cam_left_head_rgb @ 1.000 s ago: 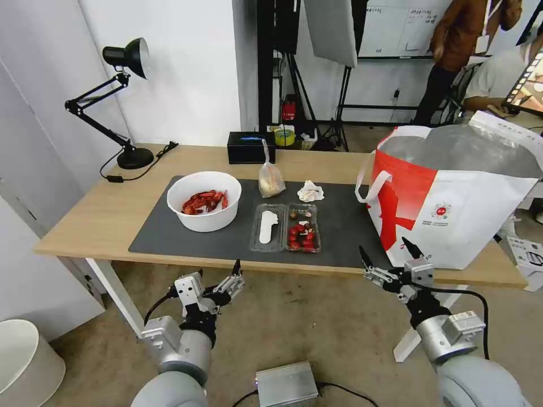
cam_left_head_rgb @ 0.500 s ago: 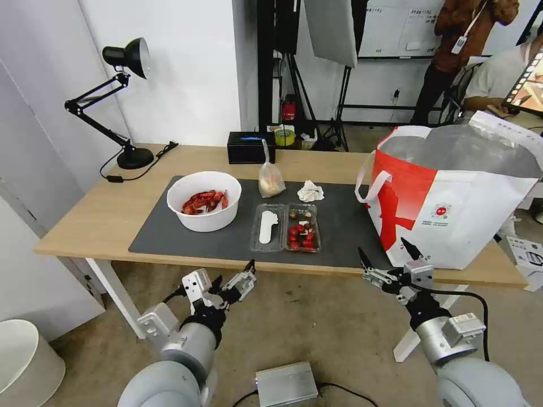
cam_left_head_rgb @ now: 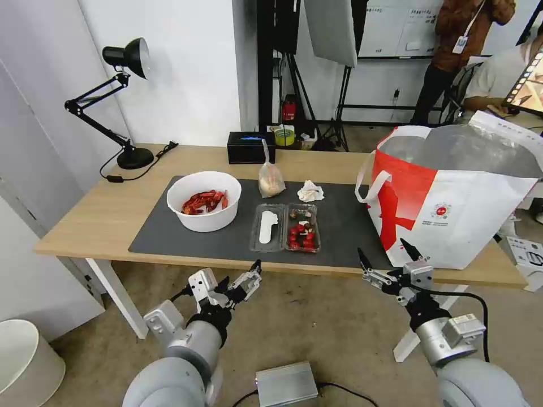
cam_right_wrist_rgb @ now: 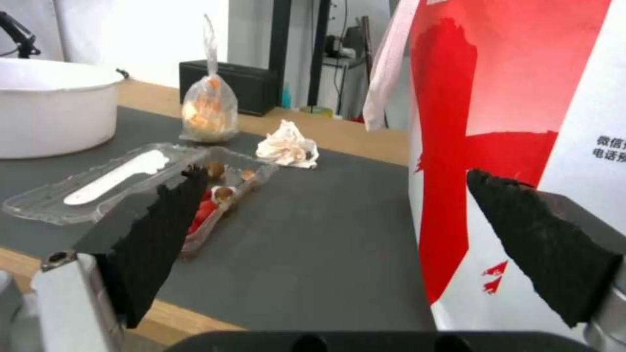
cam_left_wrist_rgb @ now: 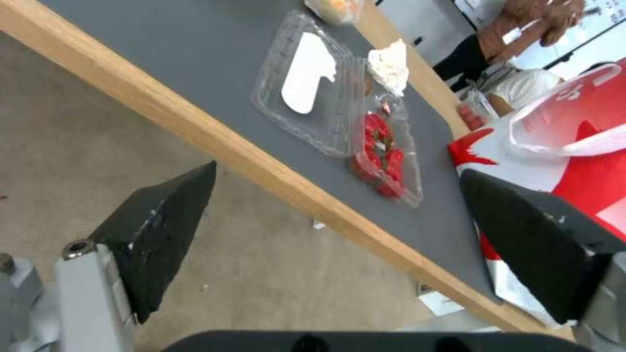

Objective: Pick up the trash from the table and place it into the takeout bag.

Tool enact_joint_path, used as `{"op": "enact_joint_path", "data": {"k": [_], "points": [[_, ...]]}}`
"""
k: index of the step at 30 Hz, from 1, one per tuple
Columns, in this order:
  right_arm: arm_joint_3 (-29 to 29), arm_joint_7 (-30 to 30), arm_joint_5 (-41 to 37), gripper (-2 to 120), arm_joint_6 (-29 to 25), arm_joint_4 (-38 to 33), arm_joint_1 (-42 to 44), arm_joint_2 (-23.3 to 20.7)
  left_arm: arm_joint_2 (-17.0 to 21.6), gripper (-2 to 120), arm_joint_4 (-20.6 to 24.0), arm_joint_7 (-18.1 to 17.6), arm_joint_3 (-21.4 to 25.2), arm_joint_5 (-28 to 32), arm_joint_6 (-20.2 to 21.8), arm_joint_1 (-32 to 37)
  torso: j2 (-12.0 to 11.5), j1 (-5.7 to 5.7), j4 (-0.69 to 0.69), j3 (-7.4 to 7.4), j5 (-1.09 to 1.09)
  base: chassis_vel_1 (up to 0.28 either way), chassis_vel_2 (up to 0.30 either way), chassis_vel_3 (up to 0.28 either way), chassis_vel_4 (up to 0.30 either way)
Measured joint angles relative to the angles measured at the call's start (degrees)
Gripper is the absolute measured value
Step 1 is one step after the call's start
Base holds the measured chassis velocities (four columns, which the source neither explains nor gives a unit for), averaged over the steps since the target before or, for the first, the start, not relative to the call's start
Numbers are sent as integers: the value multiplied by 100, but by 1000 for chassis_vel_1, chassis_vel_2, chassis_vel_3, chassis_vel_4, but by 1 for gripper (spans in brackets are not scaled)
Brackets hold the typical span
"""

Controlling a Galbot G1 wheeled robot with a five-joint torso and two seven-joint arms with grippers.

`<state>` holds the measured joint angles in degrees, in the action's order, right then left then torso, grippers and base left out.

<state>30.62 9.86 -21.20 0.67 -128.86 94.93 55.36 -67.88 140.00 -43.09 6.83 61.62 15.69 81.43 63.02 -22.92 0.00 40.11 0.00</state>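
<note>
Clear clamshell (cam_left_head_rgb: 285,227) lies open, long axis w/ table edge; both grippers' fingers spread wide, empty.

left claw (cam_left_head_rgb: 242,279) and right claw (cam_left_head_rgb: 388,262) both spread wide.

The takeout bag (cam_left_head_rgb: 452,198) runs off the right edge of the head view, and its silver lining shows above its front wall. In the right wrist view the bag (cam_right_wrist_rgb: 522,122) is cut by the top and right edges. The print beside its small logo (cam_left_head_rgb: 440,211) is too small to read. The white bowl (cam_right_wrist_rgb: 46,112) is clipped at the left edge of the right wrist view. The knotted clear bag (cam_left_wrist_rgb: 334,7) is cut by the top edge of the left wrist view.
</note>
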Motion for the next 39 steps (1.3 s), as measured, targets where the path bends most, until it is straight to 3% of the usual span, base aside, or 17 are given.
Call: {"op": "enact_joint_path", "data": {"k": [39], "points": [[-56,-26,36,100,-76,161,19,222,-236,100,-750,-489,-367,1012,-23,-1269,0,0,0,0,0,0,0,0,0]]}}
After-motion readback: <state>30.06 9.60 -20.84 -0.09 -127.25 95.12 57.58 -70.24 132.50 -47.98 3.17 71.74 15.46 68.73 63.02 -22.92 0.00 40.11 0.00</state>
